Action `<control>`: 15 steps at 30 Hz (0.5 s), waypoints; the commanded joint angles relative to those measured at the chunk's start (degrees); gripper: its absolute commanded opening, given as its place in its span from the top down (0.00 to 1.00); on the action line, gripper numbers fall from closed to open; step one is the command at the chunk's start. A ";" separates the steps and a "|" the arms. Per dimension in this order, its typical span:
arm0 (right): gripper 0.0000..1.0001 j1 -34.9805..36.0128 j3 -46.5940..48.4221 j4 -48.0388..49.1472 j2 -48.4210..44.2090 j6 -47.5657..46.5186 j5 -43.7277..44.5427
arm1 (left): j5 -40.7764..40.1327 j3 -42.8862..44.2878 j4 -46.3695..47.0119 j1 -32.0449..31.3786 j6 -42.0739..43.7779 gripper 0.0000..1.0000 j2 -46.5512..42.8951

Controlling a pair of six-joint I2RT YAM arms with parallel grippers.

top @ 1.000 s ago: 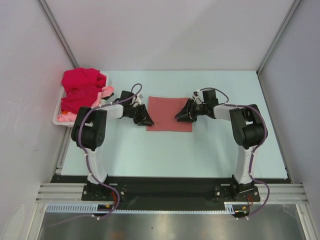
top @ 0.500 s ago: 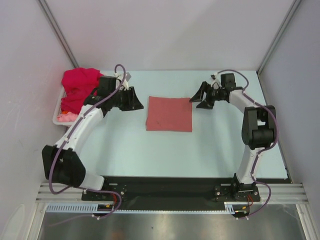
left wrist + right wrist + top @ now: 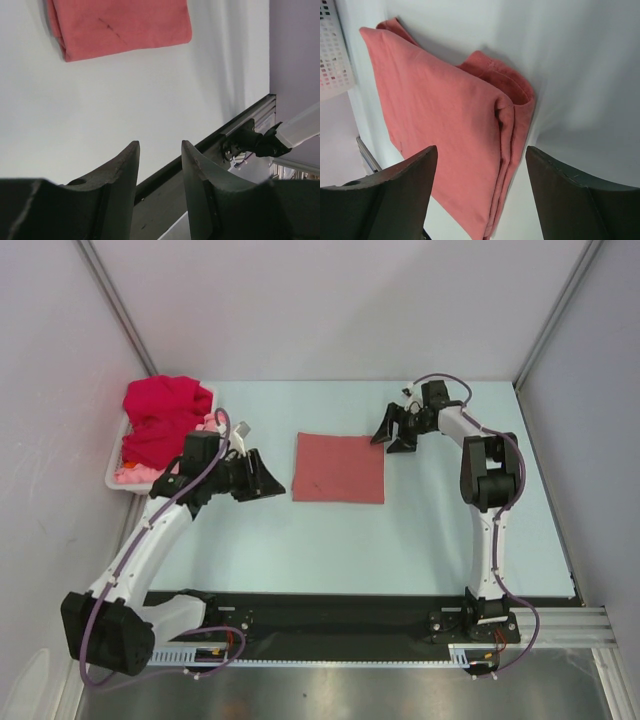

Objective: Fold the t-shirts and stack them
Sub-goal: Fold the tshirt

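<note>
A dusty salmon-red t-shirt (image 3: pixel 340 468) lies folded into a flat rectangle in the middle of the table. It also shows in the left wrist view (image 3: pixel 120 25) and in the right wrist view (image 3: pixel 445 115). My left gripper (image 3: pixel 272 483) hangs just left of the shirt, apart from it. Its jaws (image 3: pixel 160 150) stand open with nothing between them. At the shirt's far right corner my right gripper (image 3: pixel 390 440) is wide open, and its fingers (image 3: pixel 481 148) straddle the folded edge without holding it. A bright crimson t-shirt (image 3: pixel 165 415) and a light pink one (image 3: pixel 130 475) lie bunched in the basket.
The white plastic basket (image 3: pixel 113 472) stands at the table's left edge, and its mesh wall (image 3: pixel 335 55) shows in the right wrist view. A black rail (image 3: pixel 330 605) runs along the near edge. Walls and metal posts close in the left, back and right sides.
Both grippers have let go of the folded shirt's sides and opened. The left arm swung out and came back to the shirt's left side. The right gripper drew back to the far right corner.
</note>
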 commanded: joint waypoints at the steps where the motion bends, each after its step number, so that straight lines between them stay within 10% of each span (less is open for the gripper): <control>1: 0.22 0.90 1.64 -1.66 0.78 -2.13 0.89 | 2.00 0.02 -0.13 0.25 -2.87 0.55 -4.21; 15: 0.33 1.08 -1.96 3.44 2.54 4.29 -0.34 | 3.94 1.86 -0.39 0.25 -4.99 0.55 -4.83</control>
